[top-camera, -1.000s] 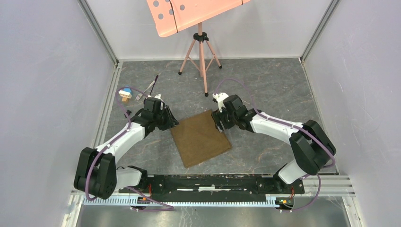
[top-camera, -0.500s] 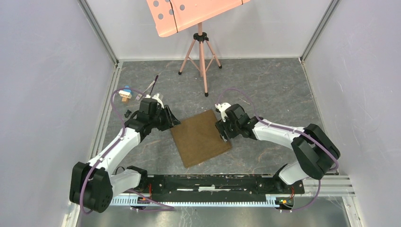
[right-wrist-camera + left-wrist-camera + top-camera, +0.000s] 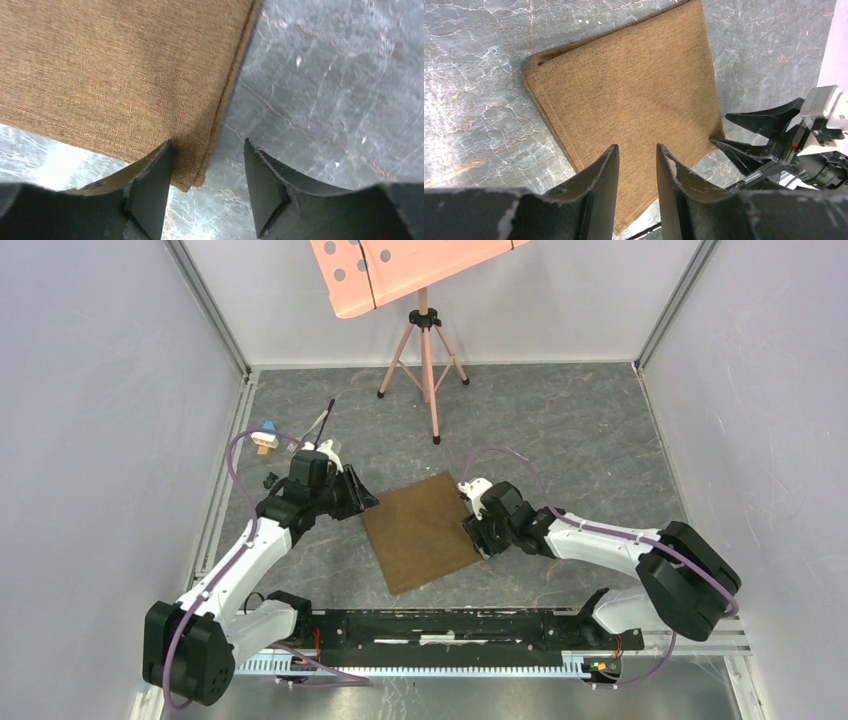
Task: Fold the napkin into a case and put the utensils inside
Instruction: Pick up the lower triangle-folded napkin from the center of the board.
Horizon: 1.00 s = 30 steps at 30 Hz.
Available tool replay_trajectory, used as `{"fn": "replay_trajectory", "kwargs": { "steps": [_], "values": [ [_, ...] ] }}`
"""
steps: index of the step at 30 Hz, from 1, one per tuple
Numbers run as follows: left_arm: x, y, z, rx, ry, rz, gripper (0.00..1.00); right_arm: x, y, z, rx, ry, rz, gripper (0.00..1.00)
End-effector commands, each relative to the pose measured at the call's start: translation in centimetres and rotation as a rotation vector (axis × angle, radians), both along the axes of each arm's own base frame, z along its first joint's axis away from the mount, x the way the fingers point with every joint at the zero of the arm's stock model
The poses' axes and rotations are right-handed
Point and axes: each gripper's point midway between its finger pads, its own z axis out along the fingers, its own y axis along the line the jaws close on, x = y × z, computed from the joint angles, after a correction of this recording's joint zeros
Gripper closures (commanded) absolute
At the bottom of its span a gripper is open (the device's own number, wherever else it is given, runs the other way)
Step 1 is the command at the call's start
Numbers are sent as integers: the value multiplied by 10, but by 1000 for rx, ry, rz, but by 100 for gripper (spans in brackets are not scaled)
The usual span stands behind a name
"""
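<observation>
The olive-brown napkin [image 3: 424, 530] lies flat on the grey floor as a folded, layered rectangle [image 3: 624, 95]. My left gripper [image 3: 362, 502] hovers at its left edge, open, with only cloth showing below the gap [image 3: 636, 152]. My right gripper [image 3: 481, 540] is at the napkin's near right corner, open. That corner [image 3: 192, 177] lies between its fingers [image 3: 207, 150], against the left finger. The utensils lie at the far left: a dark-handled spoon [image 3: 322, 423] and a silver fork [image 3: 296, 446], partly hidden by my left wrist.
A small blue, white and tan block [image 3: 265, 437] and a tiny black piece [image 3: 270, 480] lie near the left wall. A pink music stand on a tripod [image 3: 427, 350] stands at the back. White walls enclose the floor on three sides.
My right gripper slid nearer along the napkin's right edge to its near right corner, and its jaws narrowed. My left gripper shifted slightly and its jaws widened a little.
</observation>
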Motion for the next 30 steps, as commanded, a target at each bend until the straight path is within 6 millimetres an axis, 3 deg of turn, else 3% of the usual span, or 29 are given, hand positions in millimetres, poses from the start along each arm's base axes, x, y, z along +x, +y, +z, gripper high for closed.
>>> {"fn": "replay_trajectory", "kwargs": {
  "steps": [1, 6, 9, 12, 15, 17, 20, 22, 26, 30],
  "values": [
    [-1, 0, 9, -18, -32, -3, 59, 0, -21, -2, -40, -44, -73, 44],
    [0, -2, 15, -33, -43, -7, 59, 6, -54, -12, -172, -83, -187, 56],
    [1, -4, 18, -47, -50, -11, 59, 17, -63, -9, -210, -138, -232, 57],
    [1, -6, 18, -54, -51, -15, 59, 33, -66, 6, -245, -220, -251, 51],
    [0, -6, 18, -57, -49, -20, 59, 48, -64, 36, -290, -286, -248, 40],
    [0, -5, 19, -54, -57, -16, 59, 47, -49, 60, -297, -323, -195, 32],
    [1, -1, 22, -36, -77, -2, 58, 25, -16, 75, -251, -283, -75, 23],
    [3, 5, 20, -11, -90, 21, 58, -4, 17, 71, -172, -166, 34, 18],
    [7, 23, 18, 51, -109, 115, 56, -68, 78, 62, -27, 22, 165, 17],
    [8, 42, 21, 82, -146, 232, 54, -96, 108, 59, -16, 91, 164, 24]
  ]
}}
